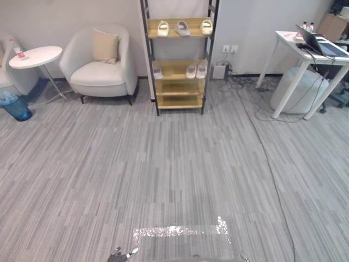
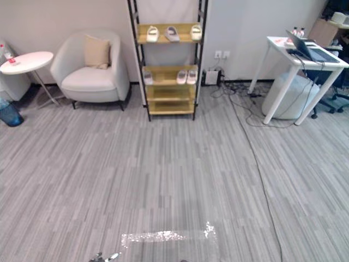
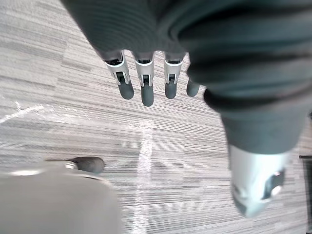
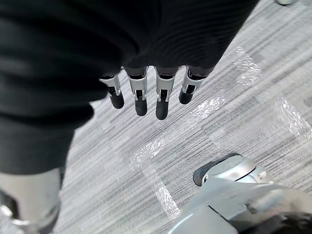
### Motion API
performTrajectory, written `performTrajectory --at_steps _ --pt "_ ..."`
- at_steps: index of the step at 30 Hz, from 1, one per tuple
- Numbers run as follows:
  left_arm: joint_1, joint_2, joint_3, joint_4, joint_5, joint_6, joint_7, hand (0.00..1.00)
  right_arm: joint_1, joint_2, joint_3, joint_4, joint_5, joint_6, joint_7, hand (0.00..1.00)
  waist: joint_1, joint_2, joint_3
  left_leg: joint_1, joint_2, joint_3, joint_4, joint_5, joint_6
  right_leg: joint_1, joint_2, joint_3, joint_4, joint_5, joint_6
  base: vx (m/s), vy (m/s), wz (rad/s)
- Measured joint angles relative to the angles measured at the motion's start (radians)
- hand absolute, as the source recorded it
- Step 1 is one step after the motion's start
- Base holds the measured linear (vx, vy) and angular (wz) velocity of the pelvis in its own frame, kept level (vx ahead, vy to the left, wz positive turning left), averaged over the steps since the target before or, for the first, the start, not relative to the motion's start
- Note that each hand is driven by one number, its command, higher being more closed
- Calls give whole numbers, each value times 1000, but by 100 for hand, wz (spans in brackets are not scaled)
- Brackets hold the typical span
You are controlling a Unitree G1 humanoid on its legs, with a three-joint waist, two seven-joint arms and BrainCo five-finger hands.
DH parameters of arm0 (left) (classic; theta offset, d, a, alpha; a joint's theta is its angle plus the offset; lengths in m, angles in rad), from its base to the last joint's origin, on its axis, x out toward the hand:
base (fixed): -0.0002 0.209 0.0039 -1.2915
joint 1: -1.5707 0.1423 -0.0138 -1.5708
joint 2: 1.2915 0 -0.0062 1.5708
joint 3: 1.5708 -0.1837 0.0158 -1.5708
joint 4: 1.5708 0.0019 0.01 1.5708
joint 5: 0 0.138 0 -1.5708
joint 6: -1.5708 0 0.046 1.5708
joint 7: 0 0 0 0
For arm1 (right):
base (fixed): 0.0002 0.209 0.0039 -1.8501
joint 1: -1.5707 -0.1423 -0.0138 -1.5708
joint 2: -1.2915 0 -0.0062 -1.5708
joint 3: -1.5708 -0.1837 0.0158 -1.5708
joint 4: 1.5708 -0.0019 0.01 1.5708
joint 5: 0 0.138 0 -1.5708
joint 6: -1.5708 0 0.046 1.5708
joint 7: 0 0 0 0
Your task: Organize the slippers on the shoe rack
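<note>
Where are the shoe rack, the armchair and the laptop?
shoe rack (image 1: 178, 102), left eye view, bare bottom shelf.
armchair (image 1: 101, 76), left eye view, seat cushion.
laptop (image 1: 330, 49), left eye view, keyboard deck.

You see a white armchair (image 1: 103, 76) with a cushion (image 1: 105, 46), a round table (image 1: 36, 56) beside it, a desk (image 1: 290, 43) holding a laptop (image 1: 323, 43)

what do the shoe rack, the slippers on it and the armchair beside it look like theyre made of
Tall shoe rack: thin black posts, likely painted metal; light yellowish matt shelves, probably wood or laminate. Pale cream slippers: matt uppers, perhaps fabric or foam; too small to tell. Rounded white armchair: smooth upholstery, possibly faux leather.
</note>
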Motion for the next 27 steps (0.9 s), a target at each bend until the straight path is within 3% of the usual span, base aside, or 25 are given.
performTrajectory --at_steps 18,24,27 --pt "-56 -1 38 56 1 -12 4 0 -92 8 -30 26 -12 -7 1 0 1 -1 45 39 2 -16 -43 3 -3 101 8 -24 -154 49 2 40 4 3" --pt "-58 -1 38 54 1 -12 5 0 -99 9 -28 25 -11 -7 1 0 1 0 54 39 9 -14 -43 4 -5 101 14 -24 -154 49 1 0 0 0" --pt "-73 -2 53 49 1 -10 6 0 -108 10 -27 9 -10 -7 1 0 1 -4 92 36 17 -4 -13 -13 -19 93 17 -26 -98 16 -8 -9 -18 -1"
